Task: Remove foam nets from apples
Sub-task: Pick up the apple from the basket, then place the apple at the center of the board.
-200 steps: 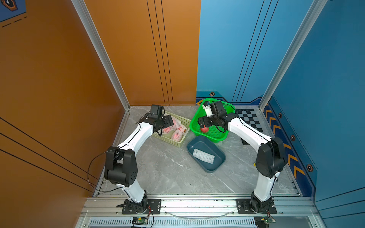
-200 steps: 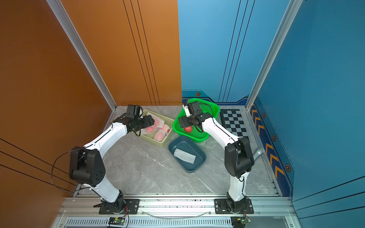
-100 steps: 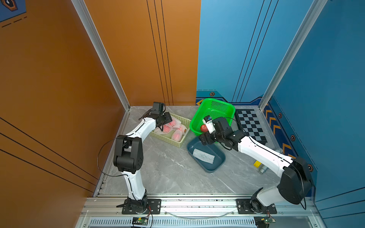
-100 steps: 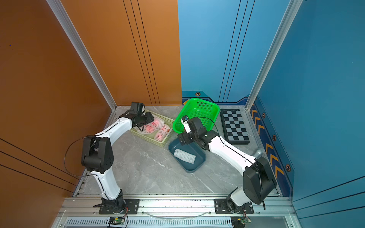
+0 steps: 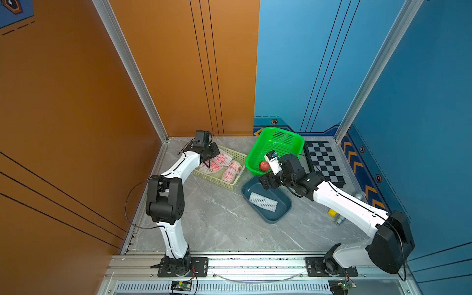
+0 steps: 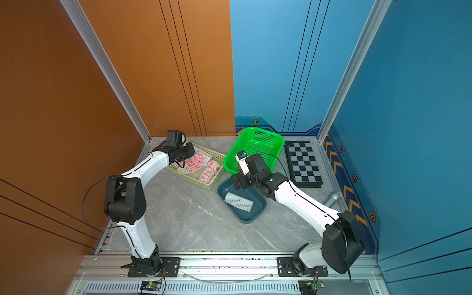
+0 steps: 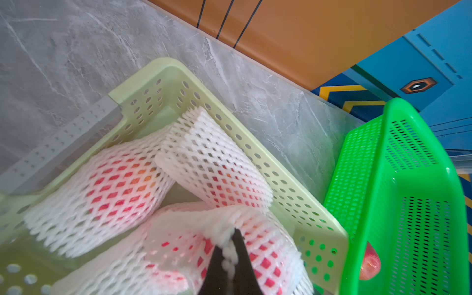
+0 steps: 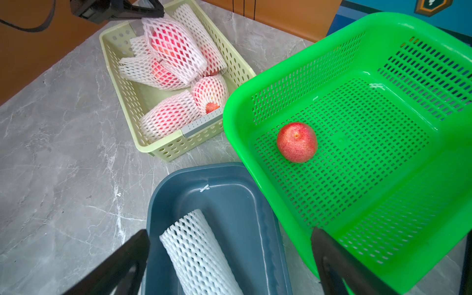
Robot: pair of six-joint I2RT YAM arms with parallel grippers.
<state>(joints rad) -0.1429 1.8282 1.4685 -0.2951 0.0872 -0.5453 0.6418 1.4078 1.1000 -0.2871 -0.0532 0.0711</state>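
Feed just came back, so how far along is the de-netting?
Done: one bare apple in the green basket, one empty net in the blue tray. In hand: left gripper shut on a net in the yellow basket; right gripper open, empty. Left: roughly five netted apples.

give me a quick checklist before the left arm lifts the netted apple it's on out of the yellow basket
1. left gripper shut on the foam net: ok, the fingers pinch a fold of it.
2. netted apple inside that net: ok, red shows through the mesh.
3. Only this net caught, not the neighbouring net: cannot tell, they lie against each other.
4. right gripper open and empty: ok.
5. green basket has room: ok, only one bare apple in it.
6. blue bin has room: ok, only one empty net in it.
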